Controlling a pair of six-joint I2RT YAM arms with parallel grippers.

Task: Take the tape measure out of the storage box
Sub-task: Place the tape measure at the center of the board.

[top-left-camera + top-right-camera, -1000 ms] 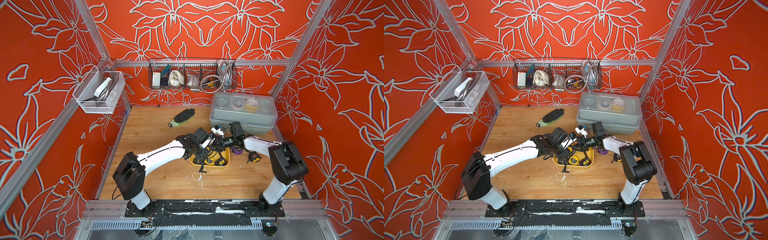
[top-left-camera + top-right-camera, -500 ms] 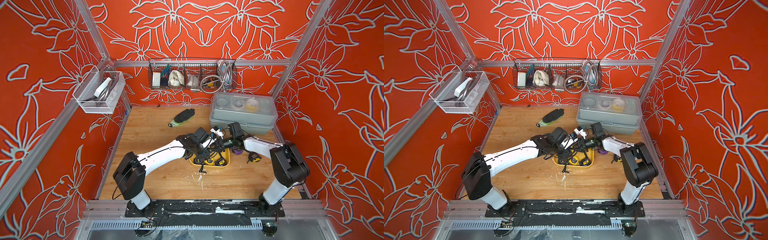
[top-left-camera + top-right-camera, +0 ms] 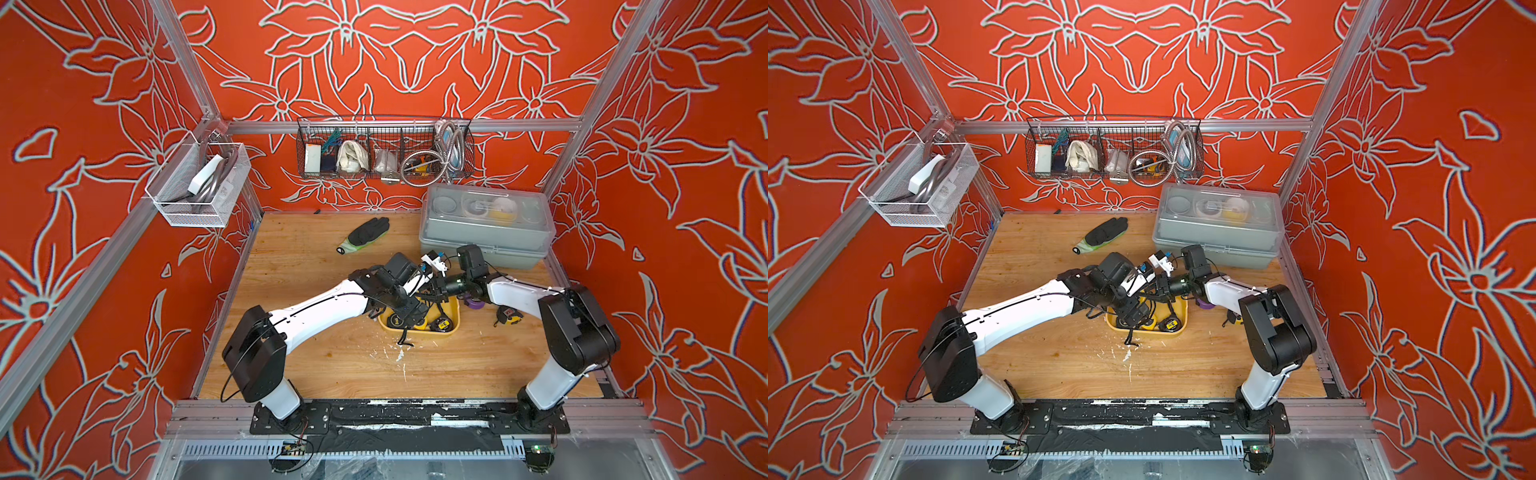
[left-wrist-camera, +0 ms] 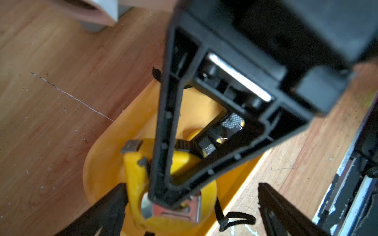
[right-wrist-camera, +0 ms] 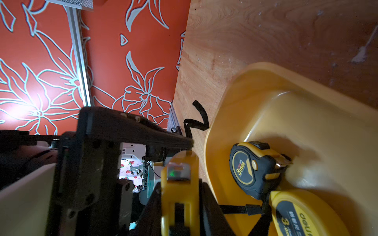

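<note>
Lab robot cell — alu frame [image 3: 519, 124], printed walls [image 3: 415, 41], wood benchtop [image 3: 332, 365].

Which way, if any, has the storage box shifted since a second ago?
No: the storage box keeps its place against the back wall.
</note>
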